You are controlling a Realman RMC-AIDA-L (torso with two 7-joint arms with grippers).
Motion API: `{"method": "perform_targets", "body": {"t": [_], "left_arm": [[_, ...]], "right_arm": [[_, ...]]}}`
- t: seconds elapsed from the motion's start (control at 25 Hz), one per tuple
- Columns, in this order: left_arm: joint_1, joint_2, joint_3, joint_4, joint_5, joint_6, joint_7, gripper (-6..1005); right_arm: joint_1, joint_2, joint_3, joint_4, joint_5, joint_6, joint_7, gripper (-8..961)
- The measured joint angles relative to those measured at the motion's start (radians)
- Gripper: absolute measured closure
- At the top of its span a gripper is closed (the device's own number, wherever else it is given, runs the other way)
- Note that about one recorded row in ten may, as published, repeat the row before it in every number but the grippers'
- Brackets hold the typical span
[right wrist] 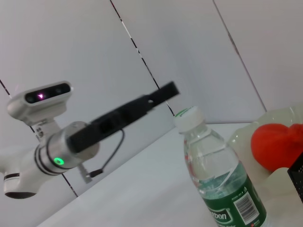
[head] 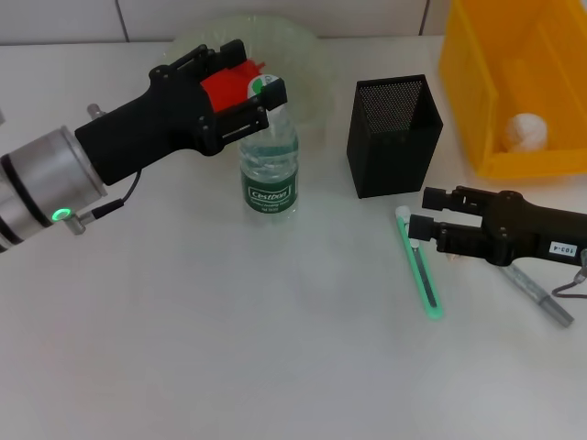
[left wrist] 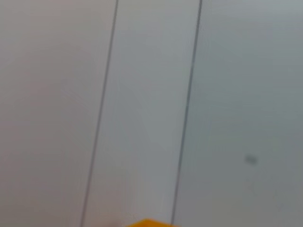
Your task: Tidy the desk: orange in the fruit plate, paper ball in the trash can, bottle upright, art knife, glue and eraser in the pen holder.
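Risks, biggest item first:
- Trash can: the yellow bin held the paper ball. It sat just beside the right arm, so a wide swing toward the pen holder could have clipped its wall.
- Fruit plate: the orange lay in it, right behind the left gripper. A low retreat could have nudged either one.
- Pen holder: upright, black mesh, narrow mouth. A long tool dropped in tilted could have caught the rim or tipped it.
- Bottle: upright on the desk. The left gripper's fingers were spread at cap height. The right wrist view showed them apart from the cap, but close. A sideways pull-out likely would have knocked the bottle over, so straight up looked safer.
- Art knife: the green knife lay flat, with its top end just beside the right gripper, whose fingers were apart and held nothing. It is thin and flat, so a pinch could have slipped or skidded it.
- Grey stick: partly under the right arm. Could not tell if it was the glue. The arm could have dragged it.
- Eraser: not seen in any view.

Writing:
- Bottle label: "Cestbon" in white on green, with a barcode on the side.
- A white sticker on the right gripper was not readable with confidence.
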Motion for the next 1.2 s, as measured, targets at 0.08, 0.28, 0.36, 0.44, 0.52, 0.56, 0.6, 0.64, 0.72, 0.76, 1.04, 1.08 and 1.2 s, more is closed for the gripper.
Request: {"method": "perform_targets", "body": {"t": [0.08,0.28,0.36,0.44,0.52,0.56,0.6,0.64,0.72,0.76,1.04,1.08,1.2], "left_arm": [[0.01,0.0,-0.002,0.013,0.0,0.027,-0.012,254],[0.087,0.054,0.009,0.124,0.035,0.254,-0.147,187],[0.089,0.071,0.015,0.123,0.069,0.292,-0.157,187],[0.096,0.09,0.017,0.116,0.14,0.351,-0.164,187],[0.109,0.097,0.018,0.116,0.218,0.387,-0.165,187],[0.117,0.097,0.016,0.117,0.252,0.395,-0.165,187],[0.117,0.097,0.016,0.117,0.252,0.395,-0.165,187],[0.145,0.089,0.008,0.115,0.319,0.395,-0.165,187],[0.168,0.082,0.006,0.113,0.344,0.386,-0.161,187],[0.176,0.079,0.006,0.112,0.352,0.383,-0.159,187],[0.212,0.073,0.013,0.112,0.375,0.367,-0.157,187],[0.212,0.071,0.013,0.112,0.376,0.366,-0.157,187],[0.212,0.069,0.011,0.112,0.379,0.364,-0.157,187]], "right_arm": [[0.006,0.0,0.003,-0.004,0.001,-0.001,0.0,234],[0.025,0.001,0.008,-0.004,0.002,-0.003,0.0,233],[0.032,0.001,0.009,-0.005,0.003,-0.007,0.0,232],[0.037,0.001,0.009,-0.005,0.003,-0.009,0.001,233],[0.049,0.001,0.009,-0.006,0.003,-0.023,0.005,233],[0.053,0.001,0.009,-0.009,0.004,-0.032,0.012,234],[0.06,0.001,0.009,-0.019,0.005,-0.044,0.03,234],[0.067,0.002,0.007,-0.032,0.007,-0.055,0.052,234],[0.084,0.002,-0.002,-0.08,0.003,-0.073,0.125,233],[0.095,0.002,-0.011,-0.111,-0.002,-0.081,0.174,233],[0.139,-0.004,-0.288,-0.525,-0.092,-0.117,0.647,233],[0.145,0.002,-0.352,-0.659,-0.158,-0.122,0.784,233],[0.141,0.025,-0.458,-0.845,-0.271,-0.129,0.93,233]]}}
